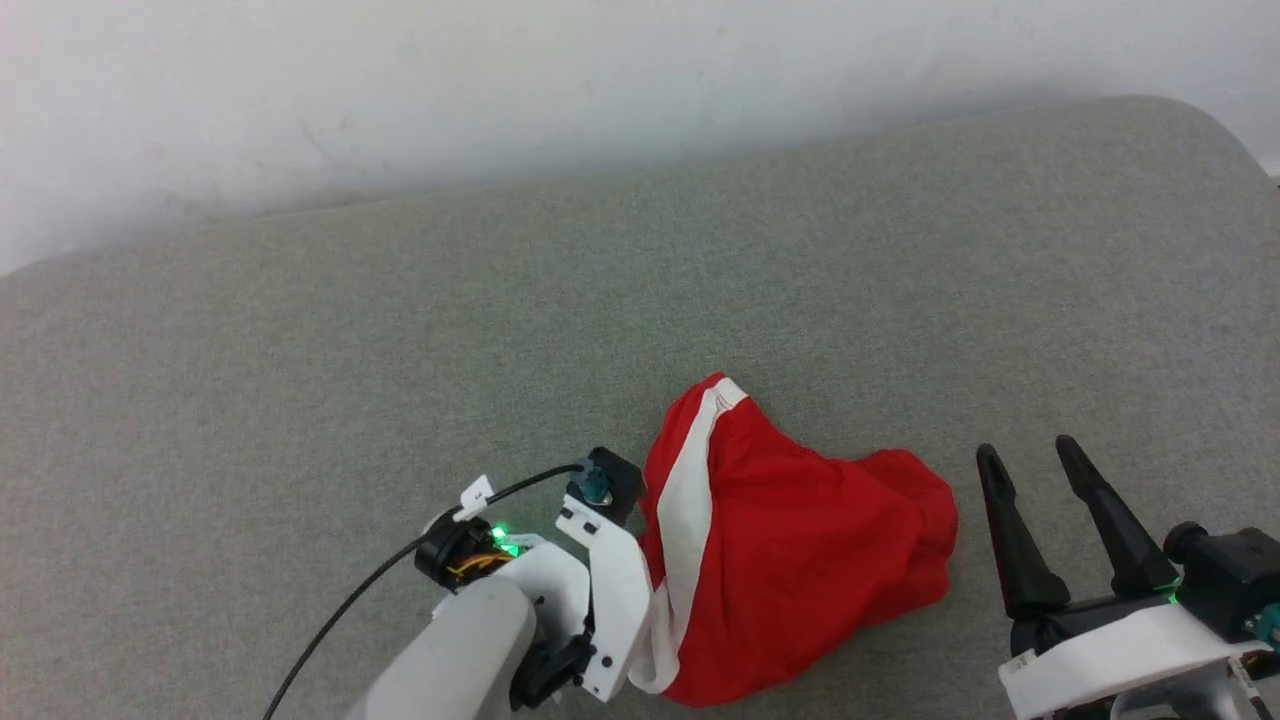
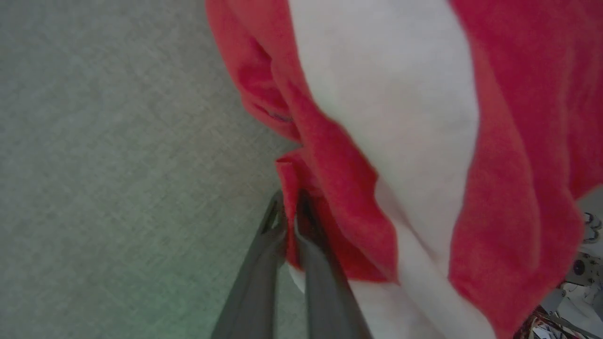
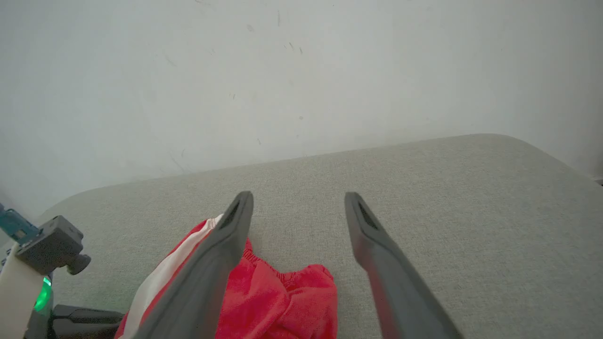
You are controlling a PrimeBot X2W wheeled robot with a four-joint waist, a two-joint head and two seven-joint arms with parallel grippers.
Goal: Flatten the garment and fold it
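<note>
The garment (image 1: 800, 540), red shorts with a broad white side stripe (image 1: 690, 500), lies bunched on the grey cushion near its front. In the left wrist view my left gripper (image 2: 288, 212) is shut, its two dark fingers pinching a red edge of the shorts (image 2: 509, 141), whose stripe (image 2: 391, 94) hangs close above. In the head view the left wrist housing (image 1: 600, 590) presses against the garment's left side and hides the fingers. My right gripper (image 1: 1025, 450) stands open just right of the shorts, apart from them. The right wrist view shows it (image 3: 297, 200) holding nothing, the shorts (image 3: 278, 301) low at the left.
The grey fabric cushion (image 1: 400, 350) spreads wide to the left and behind the shorts. A white wall (image 1: 500, 80) runs along its back edge. The cushion's rounded corner (image 1: 1200, 130) sits at the far right. A black cable (image 1: 380, 580) trails from the left wrist.
</note>
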